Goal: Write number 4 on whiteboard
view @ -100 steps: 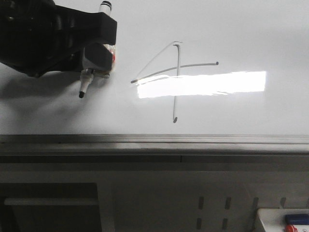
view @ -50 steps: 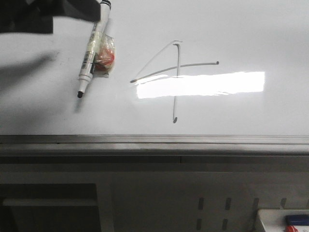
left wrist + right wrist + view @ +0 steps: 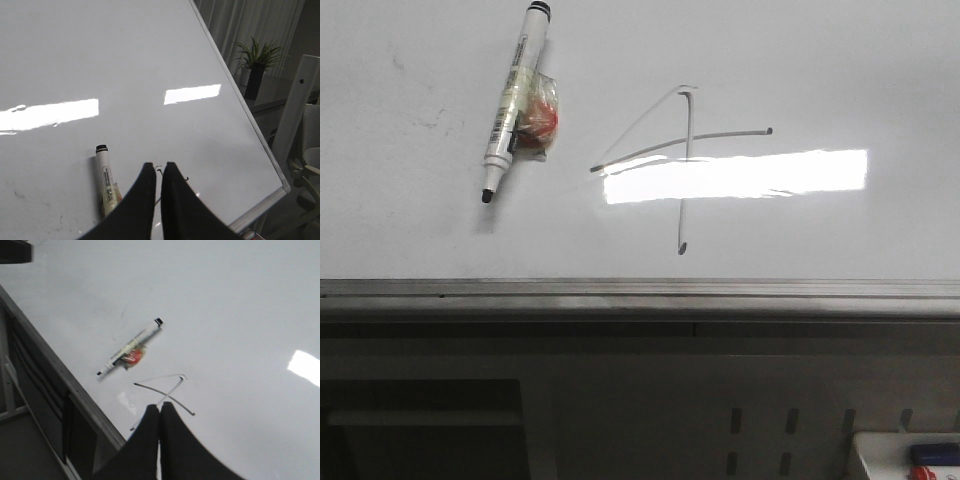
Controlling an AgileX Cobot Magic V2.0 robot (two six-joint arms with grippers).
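White marker (image 3: 514, 102) left of the number 4 (image 3: 682, 150)

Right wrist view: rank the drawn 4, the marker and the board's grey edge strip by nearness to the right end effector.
1. Thin dark-grey drawn 4, just past the right end effector.
2. White black-capped marker, beyond the 4.
3. Grey metal edge strip: runs alongside, so not rankable.

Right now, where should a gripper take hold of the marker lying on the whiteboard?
Grip the marker at mid-barrel from above, fingers across its width. It lies flat on the whiteboard, uncapped tip toward the lower edge; a red-and-clear piece taped on one side probably crowds that flank.
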